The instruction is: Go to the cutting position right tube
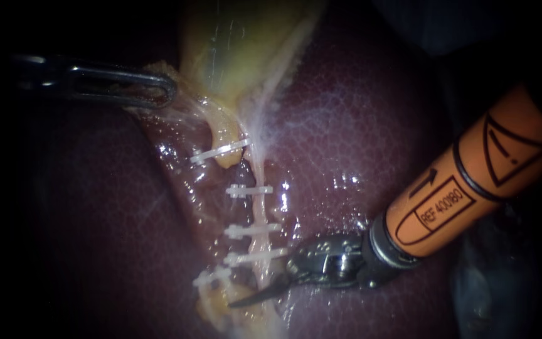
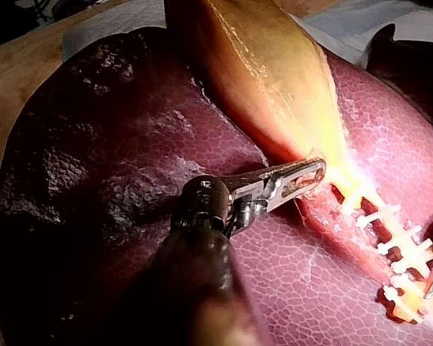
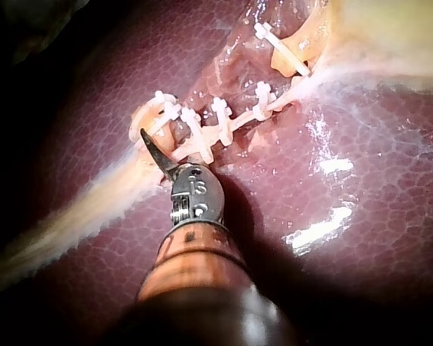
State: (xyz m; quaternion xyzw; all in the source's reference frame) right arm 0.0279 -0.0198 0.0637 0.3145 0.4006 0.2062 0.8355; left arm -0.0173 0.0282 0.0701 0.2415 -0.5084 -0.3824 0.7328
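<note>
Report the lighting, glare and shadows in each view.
Endoscope view: light pools on the clips mid-scene, the edges dark, the left instrument dim; wet glare on the liver. Left wrist view: the gallbladder brightly lit, the left instrument's shaft in shadow. Right wrist view: glare streaks on the liver; the right instrument shadows the tissue beside it.

The bare liver (image 1: 359, 125) to the right of the right tube (image 1: 260, 210) lies open, crossed only at its near end by the right instrument (image 1: 246, 300), whose blades are spread open just beside the nearest clips. Along the tube, white clips (image 1: 249, 190) stand in a row, leaving only narrow gaps of bare tube between them. At the far left, the left instrument (image 1: 169, 91), clamped on the edge of the gallbladder (image 1: 239, 44), blocks that side.
</note>
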